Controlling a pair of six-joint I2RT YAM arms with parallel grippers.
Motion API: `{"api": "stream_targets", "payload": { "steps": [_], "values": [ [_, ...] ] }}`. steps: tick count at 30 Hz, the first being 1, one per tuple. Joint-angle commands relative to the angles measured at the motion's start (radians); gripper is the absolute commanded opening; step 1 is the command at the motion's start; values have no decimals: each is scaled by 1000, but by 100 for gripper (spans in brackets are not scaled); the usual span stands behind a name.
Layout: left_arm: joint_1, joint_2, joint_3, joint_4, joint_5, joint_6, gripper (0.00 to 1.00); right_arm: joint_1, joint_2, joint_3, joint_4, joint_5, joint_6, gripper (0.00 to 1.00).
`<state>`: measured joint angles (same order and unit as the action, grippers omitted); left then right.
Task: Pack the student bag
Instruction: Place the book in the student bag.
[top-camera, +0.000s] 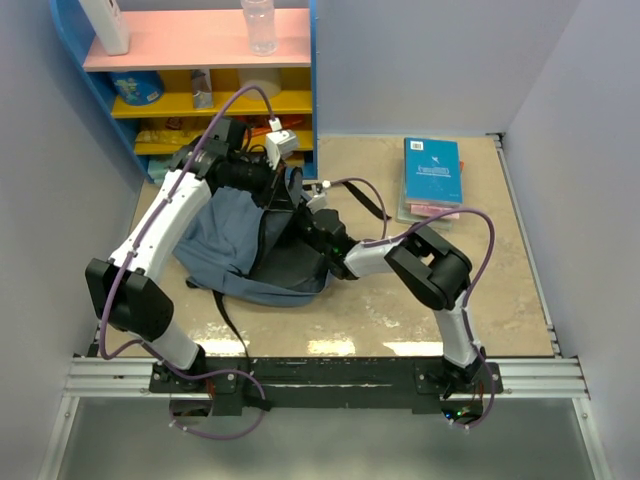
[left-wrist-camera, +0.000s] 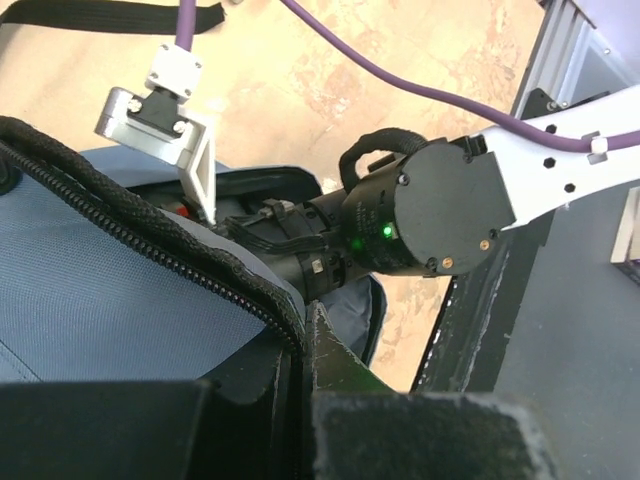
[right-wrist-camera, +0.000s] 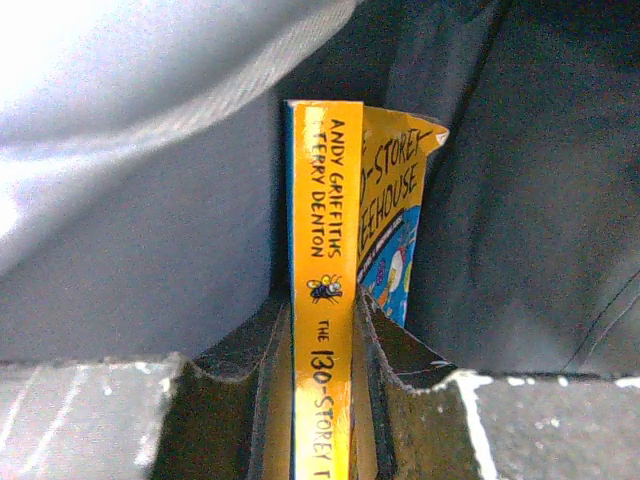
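Pinches, right at the lens, a yellow paperback by its spine with the right tool, pads pressed to both sides. Loses the lower spine lettering past the frame edge. Shows only a bent strip of the front cover. Keeps it deep inside the student bag, with dark lining behind and to the right. Hides that tool and the paperback from the overhead view, down in the opening. Clamps the zipper rim with the left tool, closed tight, tips mostly lost in shadow. Leaves the bag slumped on the bench, left of centre, near a shelf unit.
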<state>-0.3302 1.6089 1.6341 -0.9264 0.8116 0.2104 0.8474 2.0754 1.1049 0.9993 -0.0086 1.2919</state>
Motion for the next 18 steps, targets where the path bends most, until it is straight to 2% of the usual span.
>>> {"api": "stream_targets", "payload": {
  "steps": [1,5,8,9,11,12,13,15,16,18],
  "values": [
    [-10,-30,56,14,107,-49,0,24,14,146,101,41,18,0],
    [-10,-35,40,17,141,-65,0,45,124,282,42,48,-14,0],
    [-7,-35,33,17,138,-56,0,67,106,335,-133,96,-97,0],
    [-7,-33,39,12,133,-52,0,73,97,337,-237,139,-153,0],
    [-6,-33,44,11,133,-46,0,78,84,320,-298,147,-177,0],
    [-6,-33,43,15,132,-46,0,78,72,302,-301,131,-175,5],
    [-6,-33,38,20,127,-45,0,75,65,265,-307,127,-175,26],
    [-4,-35,21,32,117,-43,0,71,28,251,-402,110,-190,51],
    [-6,-37,15,32,98,-37,0,71,9,245,-454,114,-200,68],
    [-6,-43,-3,35,63,-14,0,71,-41,227,-568,130,-241,77]
  ]
}}
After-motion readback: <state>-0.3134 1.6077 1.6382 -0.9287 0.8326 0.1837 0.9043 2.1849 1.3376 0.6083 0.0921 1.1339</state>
